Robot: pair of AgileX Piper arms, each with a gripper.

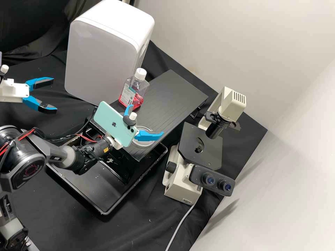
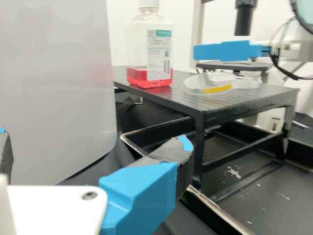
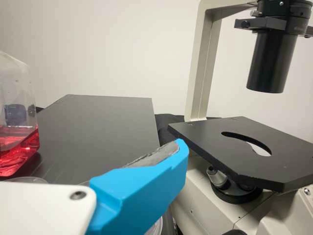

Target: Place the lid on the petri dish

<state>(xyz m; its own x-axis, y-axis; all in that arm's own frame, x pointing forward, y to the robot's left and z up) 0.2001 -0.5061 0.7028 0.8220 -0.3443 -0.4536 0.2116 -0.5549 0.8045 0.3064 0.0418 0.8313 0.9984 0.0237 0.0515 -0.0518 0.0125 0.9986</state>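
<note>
A clear petri dish [image 1: 141, 129] lies at the near end of the black raised platform [image 1: 174, 94]. In the left wrist view it is a flat clear dish [image 2: 211, 84] with a yellow strip, and a second clear disc [image 2: 244, 81], probably the lid, overlaps its far side. My right gripper [image 1: 146, 119] hangs open just above the dish, one blue finger [image 2: 229, 50] level over it and a clear rim [image 3: 157, 227] below it. My left gripper [image 1: 49, 94] stands open and holds nothing, far off at the bench's left, beside the white box.
A flask of red liquid [image 1: 133, 90] stands on the platform behind the dish. The tall white box [image 1: 104, 48] is at the back left. A microscope [image 1: 206, 146] stands to the right. The platform sits in a black tray [image 1: 104, 205].
</note>
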